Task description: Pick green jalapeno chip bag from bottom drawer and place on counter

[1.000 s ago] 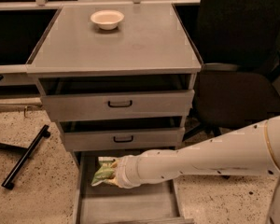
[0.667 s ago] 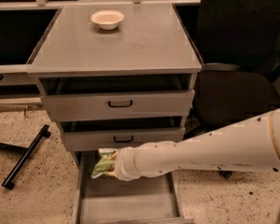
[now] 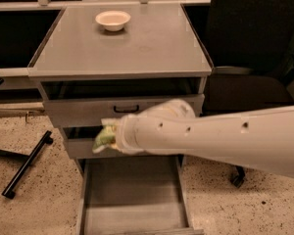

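One tilted bag (image 3: 102, 139), gripper (image 3: 112, 136) above drawer (image 3: 132, 202)

cabinet (image 3: 41, 88): mid-scene, the landmark
counter (image 3: 152, 48): the cabinet's top
bowl (image 3: 112, 20): on the counter, toward the cabinet's back, left of centre
bottom drawer (image 3: 132, 199): lowest in the cabinet, pulled out forward
gripper (image 3: 109, 137): before the cabinet's front, left side, above the bottom drawer's rear
bag (image 3: 103, 137): clamped in the gripper, clear of the drawer floor
arm (image 3: 210, 138): reaching in from the cabinet's right, across its front
chair (image 3: 245, 48): right of the cabinet
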Tool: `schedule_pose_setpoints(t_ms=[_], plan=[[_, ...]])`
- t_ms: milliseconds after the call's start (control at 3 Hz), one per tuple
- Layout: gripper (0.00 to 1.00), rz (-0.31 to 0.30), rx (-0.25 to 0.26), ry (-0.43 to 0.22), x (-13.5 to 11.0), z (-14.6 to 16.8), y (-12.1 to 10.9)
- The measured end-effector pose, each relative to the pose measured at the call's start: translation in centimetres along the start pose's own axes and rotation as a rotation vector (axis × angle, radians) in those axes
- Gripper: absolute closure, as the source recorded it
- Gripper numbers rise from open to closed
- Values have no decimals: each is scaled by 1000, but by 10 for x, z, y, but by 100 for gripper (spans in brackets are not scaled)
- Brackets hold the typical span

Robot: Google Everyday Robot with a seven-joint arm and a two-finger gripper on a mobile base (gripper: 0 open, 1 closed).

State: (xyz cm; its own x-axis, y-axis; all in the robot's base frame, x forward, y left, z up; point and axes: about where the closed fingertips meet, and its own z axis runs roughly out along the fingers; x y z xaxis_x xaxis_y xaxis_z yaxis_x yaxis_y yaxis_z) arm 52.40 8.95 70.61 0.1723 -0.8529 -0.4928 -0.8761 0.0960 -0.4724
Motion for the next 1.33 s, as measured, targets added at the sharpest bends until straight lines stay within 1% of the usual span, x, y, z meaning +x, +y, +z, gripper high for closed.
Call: schedule_pose_setpoints(t_ms=[333,667,1000,1333], plan=[[100,-4,65,6,-12,-31,-35],[100,-4,60,10,-9,-30,-32],[100,-30,89,33,-9,-41,-50],[100,-101,179,88,-24,-78,-111]])
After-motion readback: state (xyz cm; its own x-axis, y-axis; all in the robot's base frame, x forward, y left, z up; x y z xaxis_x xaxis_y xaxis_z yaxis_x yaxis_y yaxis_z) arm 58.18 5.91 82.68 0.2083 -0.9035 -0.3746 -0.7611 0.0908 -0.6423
